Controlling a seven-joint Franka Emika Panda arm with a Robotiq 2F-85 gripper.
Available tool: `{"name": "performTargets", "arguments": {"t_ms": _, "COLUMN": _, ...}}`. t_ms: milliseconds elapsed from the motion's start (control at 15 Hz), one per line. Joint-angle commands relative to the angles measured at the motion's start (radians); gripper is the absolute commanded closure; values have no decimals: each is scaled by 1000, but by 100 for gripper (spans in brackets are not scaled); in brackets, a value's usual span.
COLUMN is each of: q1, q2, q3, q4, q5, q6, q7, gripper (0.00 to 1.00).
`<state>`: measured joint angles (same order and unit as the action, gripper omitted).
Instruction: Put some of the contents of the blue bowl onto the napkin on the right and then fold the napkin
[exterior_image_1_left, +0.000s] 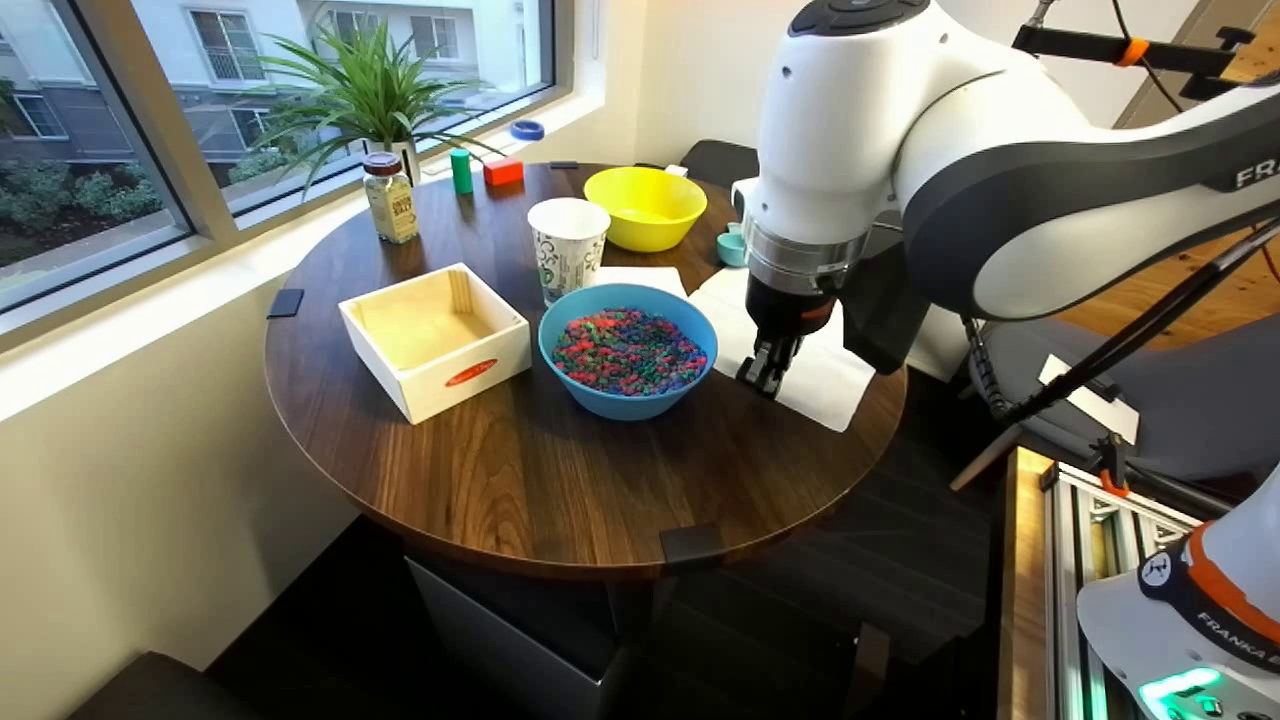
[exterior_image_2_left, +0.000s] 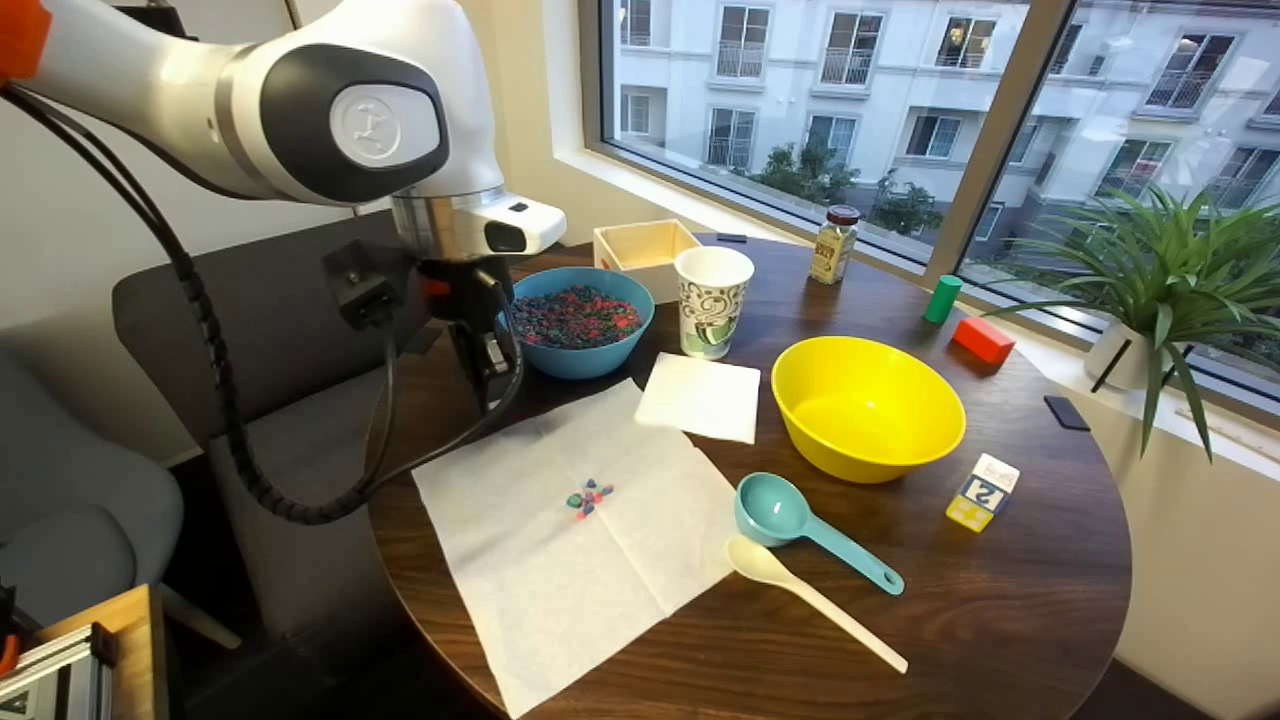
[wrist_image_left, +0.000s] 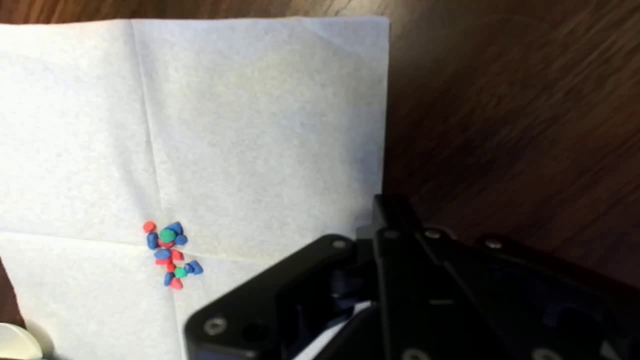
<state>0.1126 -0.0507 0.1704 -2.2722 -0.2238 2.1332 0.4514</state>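
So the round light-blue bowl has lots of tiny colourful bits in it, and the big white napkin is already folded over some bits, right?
Not folded: the big thin white napkin lies spread open, with the tiny colourful bits uncovered on it, as the wrist view shows. The rest is right.

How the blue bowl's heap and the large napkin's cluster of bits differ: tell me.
The heap is far larger than the cluster. The heap sits inside the blue bowl; the cluster lies on the large napkin. The heap hides the bowl's bottom; the cluster covers just a small patch of napkin. Both mix red, blue and green.
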Motion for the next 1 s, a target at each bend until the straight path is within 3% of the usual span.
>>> {"name": "performTargets", "arguments": {"t_ms": 0, "q1": 12, "q2": -46, "q3": 3, "q4": -4, "q5": -16, "q6": -65, "q7": 19, "gripper": 100}}
{"name": "performTargets", "arguments": {"t_ms": 200, "q1": 9, "q2": -67, "q3": 3, "q4": -9, "q5": -16, "q6": -89, "q7": 9, "gripper": 100}}
{"name": "performTargets", "arguments": {"t_ms": 267, "q1": 5, "q2": -70, "q3": 3, "q4": -12, "q5": -28, "q6": -86, "q7": 11, "gripper": 74}}
{"name": "performTargets", "arguments": {"t_ms": 333, "q1": 1, "q2": -71, "q3": 2, "q4": -16, "q5": -50, "q6": -76, "q7": 15, "gripper": 73}}
{"name": "performTargets", "arguments": {"t_ms": 933, "q1": -4, "q2": -15, "q3": -6, "q4": -23, "q5": -120, "q6": 75, "q7": 4, "gripper": 7}}
